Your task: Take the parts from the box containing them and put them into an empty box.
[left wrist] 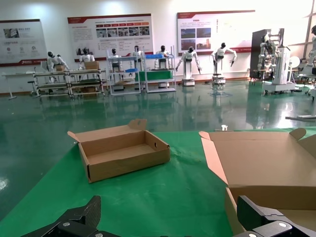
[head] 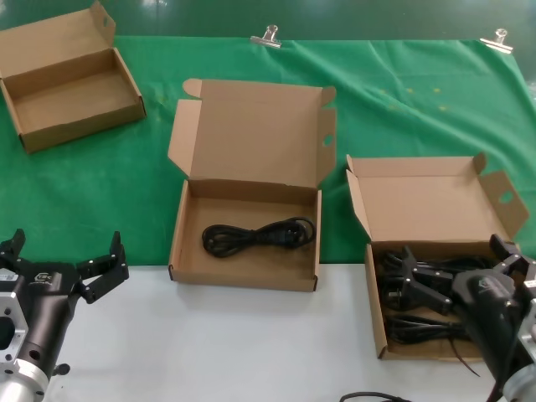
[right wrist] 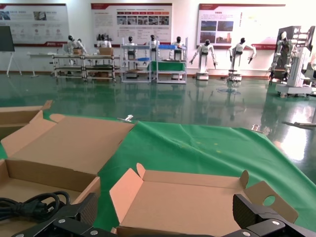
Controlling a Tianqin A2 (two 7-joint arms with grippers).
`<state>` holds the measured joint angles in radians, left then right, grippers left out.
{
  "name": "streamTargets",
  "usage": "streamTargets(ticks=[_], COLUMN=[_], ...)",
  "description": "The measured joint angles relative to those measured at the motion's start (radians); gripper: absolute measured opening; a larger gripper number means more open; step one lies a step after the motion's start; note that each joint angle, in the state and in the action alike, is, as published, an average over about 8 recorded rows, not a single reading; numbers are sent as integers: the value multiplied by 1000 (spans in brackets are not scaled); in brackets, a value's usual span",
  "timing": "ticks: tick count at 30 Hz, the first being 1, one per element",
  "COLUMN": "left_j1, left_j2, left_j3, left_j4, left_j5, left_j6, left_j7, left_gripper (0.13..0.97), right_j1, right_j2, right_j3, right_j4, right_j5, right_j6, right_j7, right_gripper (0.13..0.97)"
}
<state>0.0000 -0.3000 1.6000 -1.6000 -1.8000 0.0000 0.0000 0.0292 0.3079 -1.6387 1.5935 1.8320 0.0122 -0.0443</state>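
The box containing the parts stands at the right, with its short lid open at the back. Several black coiled cords lie in its tray. My right gripper hovers open just above them, nothing between its fingers. The wide shallow box in the middle has a tall lid and holds one black cord. My left gripper is open and empty over the white table edge at the front left.
A third, smaller open box sits at the far left on the green cloth. Two metal clips hold the cloth's far edge. White tabletop lies in front of the boxes.
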Motion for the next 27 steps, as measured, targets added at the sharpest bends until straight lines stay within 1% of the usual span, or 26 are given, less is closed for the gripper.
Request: streamTargets(ticks=[27], left_j1=[0], left_j2=[0], left_j3=[0], left_j4=[0], left_j5=[0], left_j6=[0], left_j7=[0], left_gripper=[966], right_j1=[0], right_j2=[0], right_j3=[0], right_j4=[0], right_j5=[0], right_j6=[0], right_j7=[0], right_gripper=[966])
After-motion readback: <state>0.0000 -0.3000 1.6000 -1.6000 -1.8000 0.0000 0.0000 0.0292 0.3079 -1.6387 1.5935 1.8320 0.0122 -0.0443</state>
